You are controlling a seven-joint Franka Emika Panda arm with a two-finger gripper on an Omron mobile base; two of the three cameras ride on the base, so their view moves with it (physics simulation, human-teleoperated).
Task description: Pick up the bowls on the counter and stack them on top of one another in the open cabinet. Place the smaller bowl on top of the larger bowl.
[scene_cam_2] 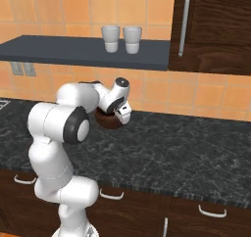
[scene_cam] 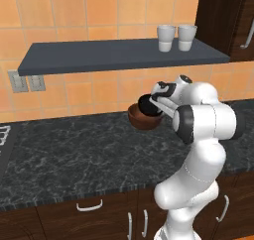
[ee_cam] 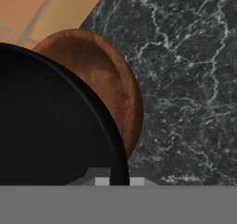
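From the left base camera, the end effector (scene_cam: 155,101) was up above the bench (scene_cam: 74,150), its jaws drawn tight on the rim of the smaller bowl (scene_cam: 147,105), the glossy black one. That bowl sat against the top of the larger bowl (scene_cam: 143,119), the reddish-brown one, whose rounded underside showed below and to the left; whether the brown one touched the bench there, I couldn't tell. Above them ran the open cabinet (scene_cam: 99,55), a flat dark shelf on orange tiles, with two pale cups (scene_cam: 176,37) at its right end. No lettering on anything.

Over to the right base camera: the end effector (scene_cam_2: 120,111) was tucked down at the brown bowl (scene_cam_2: 109,120), which stood upright with its mouth up, just over or on the bench (scene_cam_2: 171,153), near the far tiled wall. The black bowl was hidden by the hand here. The cups (scene_cam_2: 121,38) stood side by side on the shelf (scene_cam_2: 59,50), left of a dark wooden cabinet (scene_cam_2: 215,30).

The hand camera looked along the grip: the black bowl (ee_cam: 46,126) loomed at the left, the brown bowl (ee_cam: 106,79) peeking out beyond its rim, and veined bench (ee_cam: 190,79) to the right. Both bowls were round, so no long axis to call.
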